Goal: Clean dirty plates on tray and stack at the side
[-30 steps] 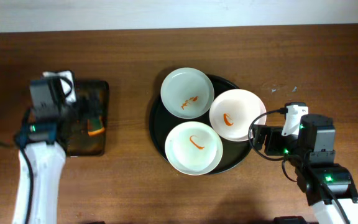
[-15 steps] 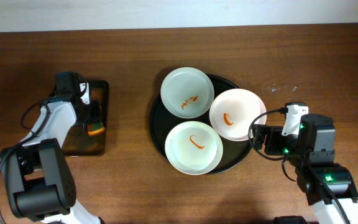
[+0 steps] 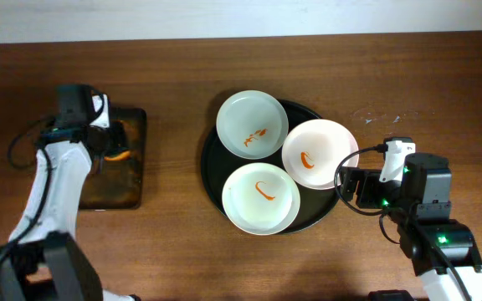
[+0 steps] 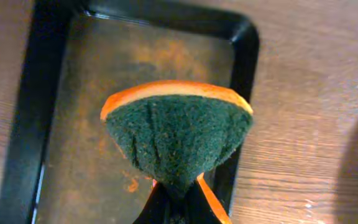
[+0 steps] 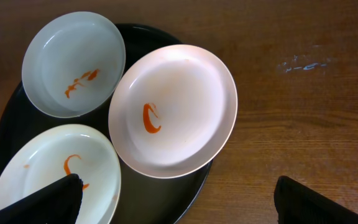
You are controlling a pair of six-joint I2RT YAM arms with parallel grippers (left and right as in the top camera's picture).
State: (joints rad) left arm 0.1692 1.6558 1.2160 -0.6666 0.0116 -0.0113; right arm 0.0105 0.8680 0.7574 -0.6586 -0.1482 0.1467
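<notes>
Three white plates with orange-red smears lie on the round black tray (image 3: 208, 167): a back one (image 3: 252, 124), a right one (image 3: 320, 154) and a front one (image 3: 260, 198). In the right wrist view they are the back plate (image 5: 73, 62), the right plate (image 5: 174, 109) and the front plate (image 5: 55, 174), on the tray (image 5: 17, 118). My right gripper (image 3: 350, 186) (image 5: 178, 190) stands open at the tray's right rim, holding nothing. My left gripper (image 3: 107, 142) (image 4: 178, 208) is shut on a green sponge with orange backing (image 4: 178, 134), over the small rectangular tray.
The dark rectangular tray (image 3: 132, 184) (image 4: 247, 43) lies at the left, its floor stained orange. Pale scuff marks (image 3: 379, 117) (image 5: 306, 64) dot the wooden table right of the round tray. A black cable (image 3: 15, 150) loops by the left arm.
My left gripper went from open to shut, pinching the sponge over the rectangular tray, and the left arm shifted. The right arm and the plates have not moved.
</notes>
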